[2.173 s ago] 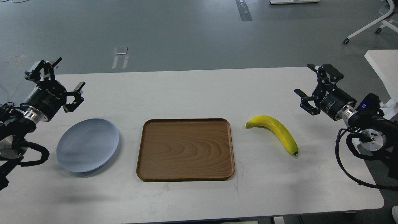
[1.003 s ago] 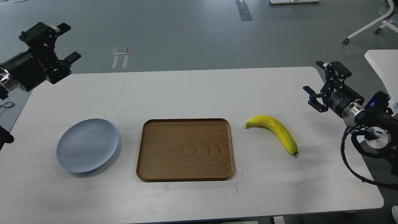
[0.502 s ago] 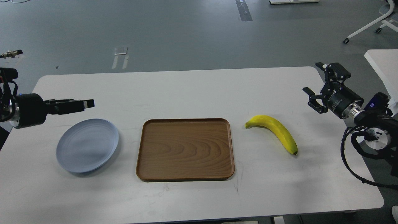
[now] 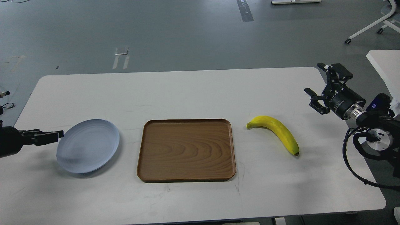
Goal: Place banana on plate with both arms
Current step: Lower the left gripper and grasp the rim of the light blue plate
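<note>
The yellow banana (image 4: 277,132) lies on the white table, right of the wooden tray, with its dark tip toward me. The pale blue-grey plate (image 4: 88,146) sits on the table at the left and holds nothing. My left gripper (image 4: 51,136) reaches in low from the left edge, its tips right at the plate's left rim; it is seen side-on, so its fingers cannot be told apart. My right gripper (image 4: 317,85) is open and empty, hovering above the table's right end, up and right of the banana.
A rectangular brown wooden tray (image 4: 186,177) lies between plate and banana with nothing in it. The white table (image 4: 193,90) ends close behind my right gripper. A second white table (image 4: 384,62) and chair legs stand at the far right.
</note>
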You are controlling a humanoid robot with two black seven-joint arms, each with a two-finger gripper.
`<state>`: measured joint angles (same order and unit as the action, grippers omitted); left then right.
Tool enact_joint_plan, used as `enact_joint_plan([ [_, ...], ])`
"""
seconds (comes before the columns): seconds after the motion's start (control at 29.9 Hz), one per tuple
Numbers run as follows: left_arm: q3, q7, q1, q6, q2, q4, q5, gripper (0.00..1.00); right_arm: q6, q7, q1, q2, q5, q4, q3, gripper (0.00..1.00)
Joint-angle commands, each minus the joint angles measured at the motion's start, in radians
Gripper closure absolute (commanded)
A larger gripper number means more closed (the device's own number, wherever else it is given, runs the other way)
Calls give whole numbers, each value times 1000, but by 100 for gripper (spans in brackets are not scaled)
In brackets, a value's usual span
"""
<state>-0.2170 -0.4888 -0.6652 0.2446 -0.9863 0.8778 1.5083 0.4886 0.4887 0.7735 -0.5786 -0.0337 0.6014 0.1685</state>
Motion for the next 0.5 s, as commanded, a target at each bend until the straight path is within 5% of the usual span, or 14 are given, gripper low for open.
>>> enact_joint_plan([
  [0.0, 10, 0, 2, -1, 14, -5, -22, 8, 0, 0, 1, 0, 0, -2, 5, 0],
  [0.47, 13, 0, 18, 1, 81, -60, -28, 11, 0, 0, 0, -6, 0, 0, 5, 0],
])
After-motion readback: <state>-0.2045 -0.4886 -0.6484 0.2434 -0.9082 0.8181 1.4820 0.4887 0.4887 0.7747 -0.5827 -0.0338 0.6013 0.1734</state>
